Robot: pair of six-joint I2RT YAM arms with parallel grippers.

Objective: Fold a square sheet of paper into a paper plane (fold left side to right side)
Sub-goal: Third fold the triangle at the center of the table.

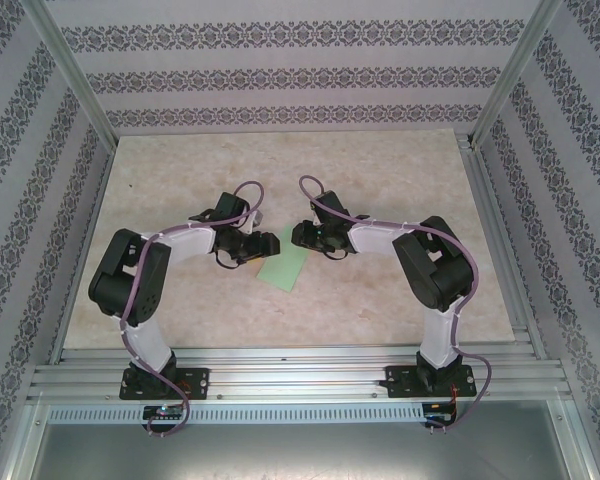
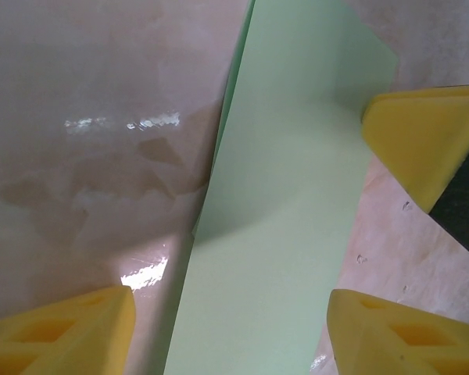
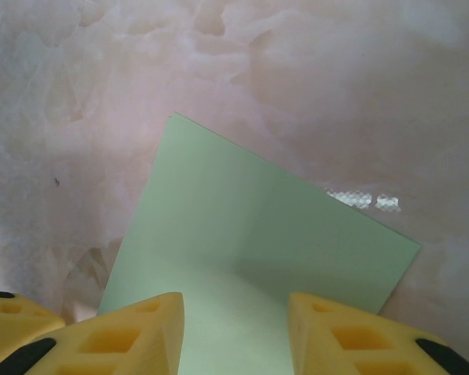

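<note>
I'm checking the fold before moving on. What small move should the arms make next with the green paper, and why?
Probably lower the left gripper and press the fold flat. The square sheet of paper already lies folded over, but its top layer looks slightly lifted.

Bright, even light falls from above. White glare patches sit on the glossy desk (image 2: 152, 121) in both wrist views. A soft shadow crosses the paper (image 3: 242, 234) near the yellow fingers (image 3: 141, 328), which are blurred. The top view is sharp and slightly washed out.
</note>
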